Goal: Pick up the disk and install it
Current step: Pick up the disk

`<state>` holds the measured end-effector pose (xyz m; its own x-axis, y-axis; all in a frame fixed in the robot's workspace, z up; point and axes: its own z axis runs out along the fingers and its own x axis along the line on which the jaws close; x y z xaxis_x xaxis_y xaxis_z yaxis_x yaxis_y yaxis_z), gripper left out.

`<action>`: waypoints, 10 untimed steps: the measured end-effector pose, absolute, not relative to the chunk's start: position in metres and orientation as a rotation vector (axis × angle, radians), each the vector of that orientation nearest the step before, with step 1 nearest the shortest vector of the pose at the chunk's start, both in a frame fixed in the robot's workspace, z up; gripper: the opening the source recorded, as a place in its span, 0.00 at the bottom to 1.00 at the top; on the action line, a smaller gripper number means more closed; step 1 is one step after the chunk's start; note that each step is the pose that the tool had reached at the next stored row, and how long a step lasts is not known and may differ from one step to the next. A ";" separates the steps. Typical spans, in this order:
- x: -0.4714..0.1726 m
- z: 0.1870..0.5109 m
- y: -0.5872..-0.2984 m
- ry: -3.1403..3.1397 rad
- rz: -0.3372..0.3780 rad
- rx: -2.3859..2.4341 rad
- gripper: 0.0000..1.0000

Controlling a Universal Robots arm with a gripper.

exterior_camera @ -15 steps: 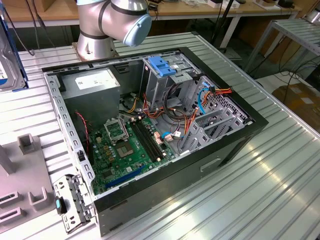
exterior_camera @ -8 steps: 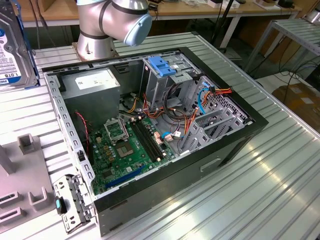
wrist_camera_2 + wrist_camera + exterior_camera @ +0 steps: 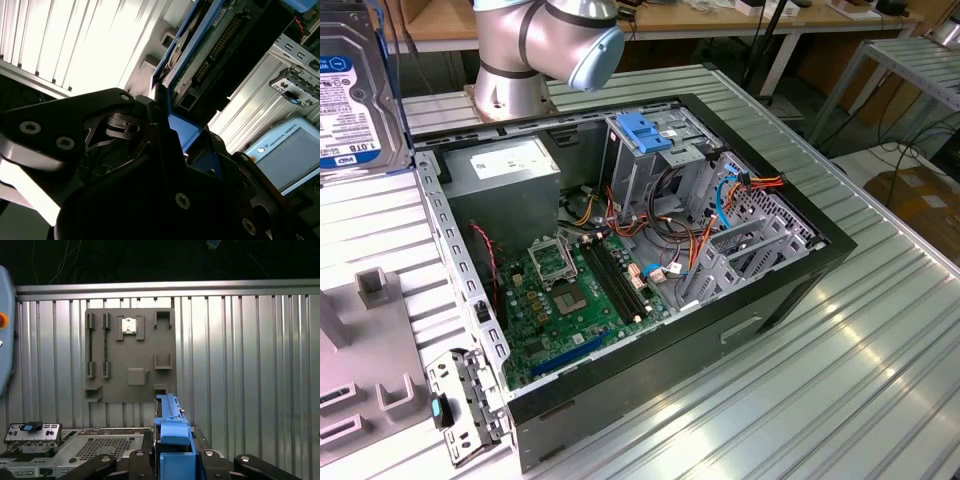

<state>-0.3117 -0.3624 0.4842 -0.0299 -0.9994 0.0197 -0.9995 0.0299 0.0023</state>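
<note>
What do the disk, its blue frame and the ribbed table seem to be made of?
The disk: a bare metal body, judging by its dull silver edge, with a glossy, paper-like label. Its blue frame: probably moulded plastic, evenly coloured, with a soft sheen. The ribbed table: likely aluminium profile, silver and brushed, with bright streaks of reflection along its grooves.

Ribbed metal table [image 3: 860, 380]: open computer case [image 3: 720, 335], grey fixture plate [image 3: 370, 350].
</note>
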 end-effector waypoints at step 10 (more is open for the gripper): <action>-0.289 0.484 -0.362 -2.243 0.018 2.177 0.37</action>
